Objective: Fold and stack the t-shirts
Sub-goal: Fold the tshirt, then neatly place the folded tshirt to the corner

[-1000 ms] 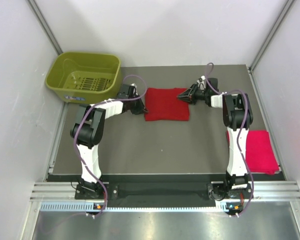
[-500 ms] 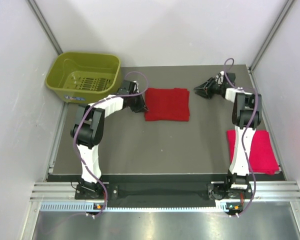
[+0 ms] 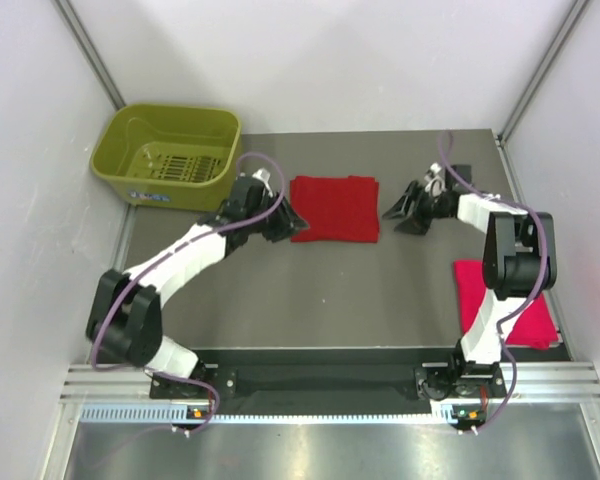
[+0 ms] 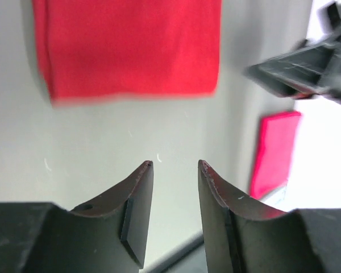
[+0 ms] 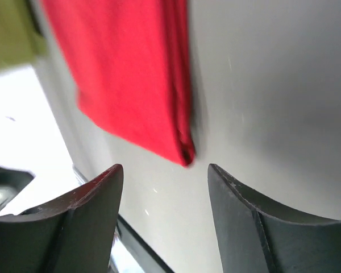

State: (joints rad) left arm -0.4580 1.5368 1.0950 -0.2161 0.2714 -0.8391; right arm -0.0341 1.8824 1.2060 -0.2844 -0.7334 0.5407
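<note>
Deep red t-shirt and pink t-shirt are shown folded but unstacked, well apart; left gripper and right gripper are spread, empty.

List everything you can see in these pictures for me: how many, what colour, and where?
table: one, dark grey, carrying everything else
deep red t-shirt: one, deep red, folded flat at the far middle
pinkish red t-shirt: one, brighter pinkish red, folded at the near right edge, partly hidden
basket: one, olive green, far left corner
left arm: one, white and black, reaching from the near left
right arm: one, white and black, reaching from the near right
left end effector: one, black, open, just left of the deep red t-shirt
right end effector: one, black, open, just right of it
</note>
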